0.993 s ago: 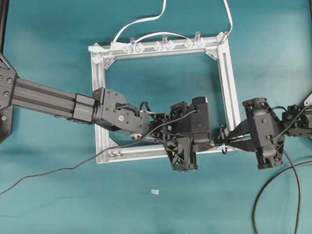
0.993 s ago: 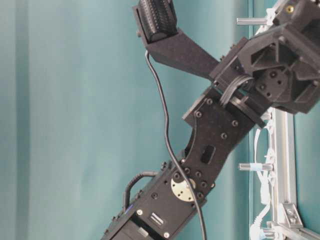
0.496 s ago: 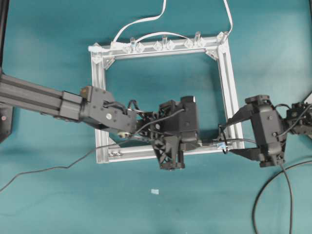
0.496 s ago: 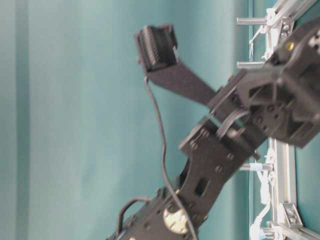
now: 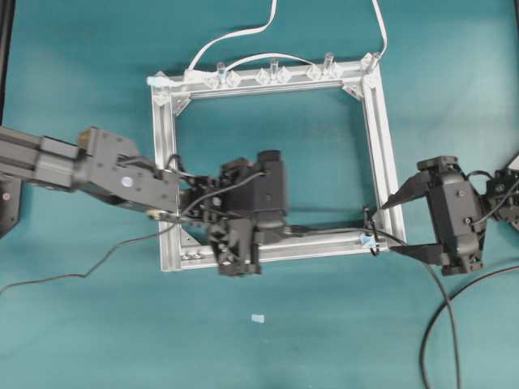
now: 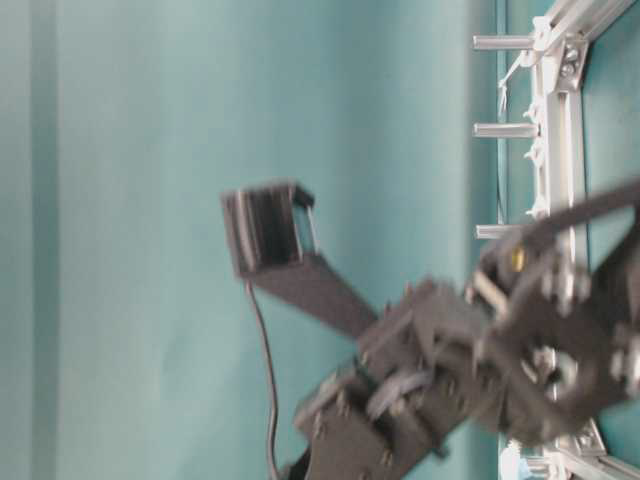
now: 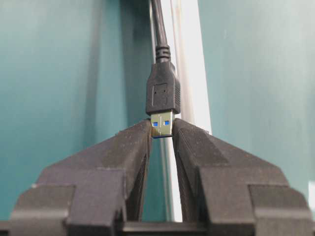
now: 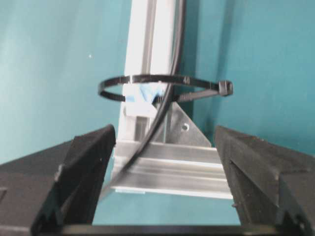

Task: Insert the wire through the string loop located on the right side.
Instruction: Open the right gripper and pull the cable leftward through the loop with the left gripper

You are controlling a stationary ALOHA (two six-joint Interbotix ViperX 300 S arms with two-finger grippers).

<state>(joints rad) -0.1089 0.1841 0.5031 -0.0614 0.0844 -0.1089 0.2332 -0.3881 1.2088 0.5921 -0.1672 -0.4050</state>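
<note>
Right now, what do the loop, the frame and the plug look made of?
String loop: thin black plastic band, looks like a zip tie with a locking head. Frame: silvery extruded aluminium by its grooves, matte. Wire plug: black molded plastic shell, bright metal tip, blue inside.

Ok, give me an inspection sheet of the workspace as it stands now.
Surface: teal table, aluminium frame on it.
Job's things: wire runs through the loop; its plug is in the left gripper.
Clutter: small pale scrap.
Grippers: left gripper shut on the plug's metal tip; right gripper open, just short of the loop.
Cables: white cables at the frame's far rail; black arm cable.
Surroundings: nothing seen.
</note>
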